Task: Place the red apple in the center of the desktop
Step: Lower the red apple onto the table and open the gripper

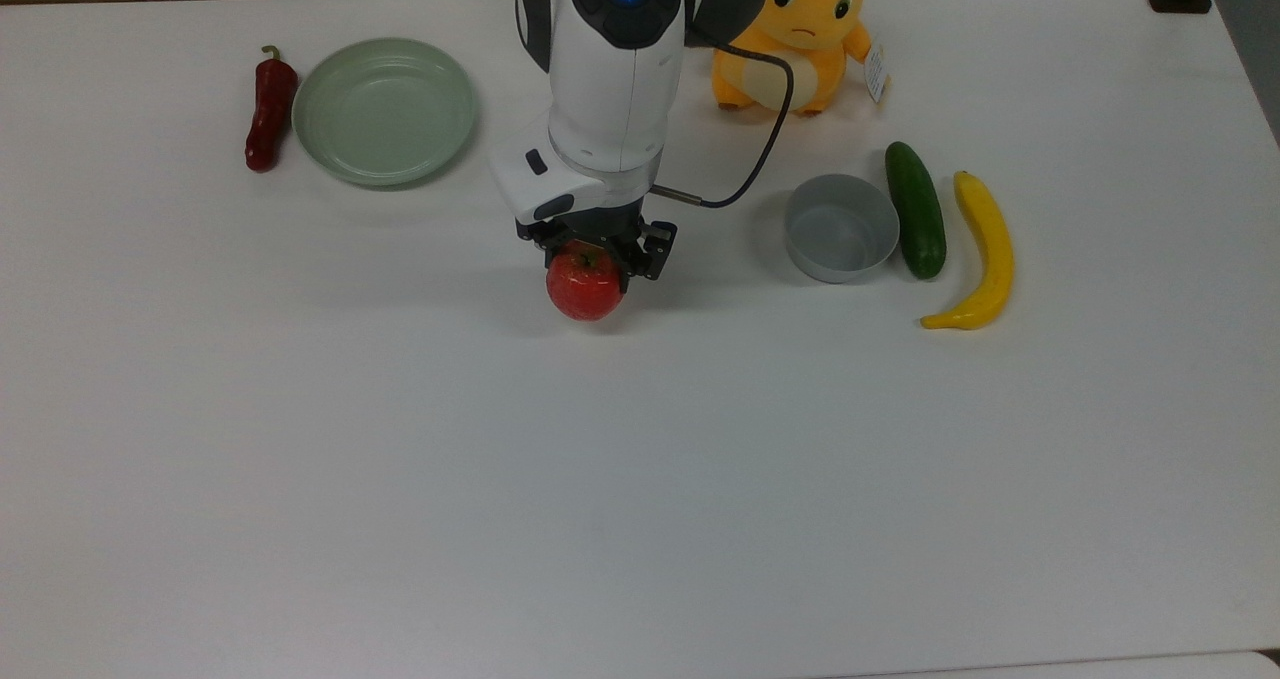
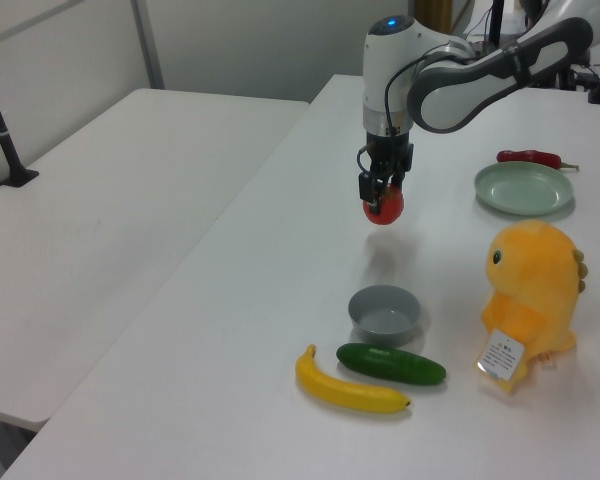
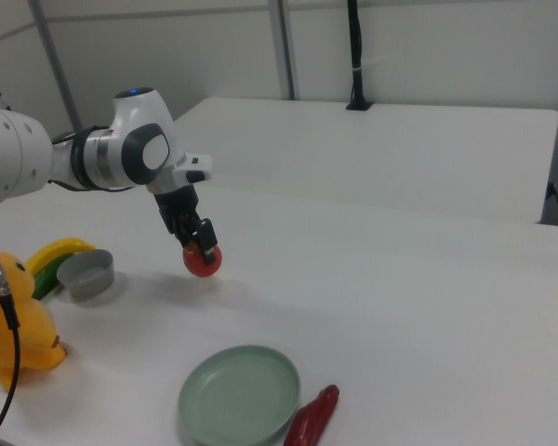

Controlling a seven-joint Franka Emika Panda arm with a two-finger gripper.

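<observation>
The red apple hangs just above the white desktop, a small shadow under it. My gripper points down and is shut on the apple's upper part, its black fingers on either side. In the top view the apple is a little left of the desktop's middle and toward the far half. The left view shows the apple held clear of the surface, beyond the grey bowl.
A grey bowl, a cucumber and a banana lie at the top view's right. An orange plush toy sits behind. A green plate and a red chili pepper are at the far left.
</observation>
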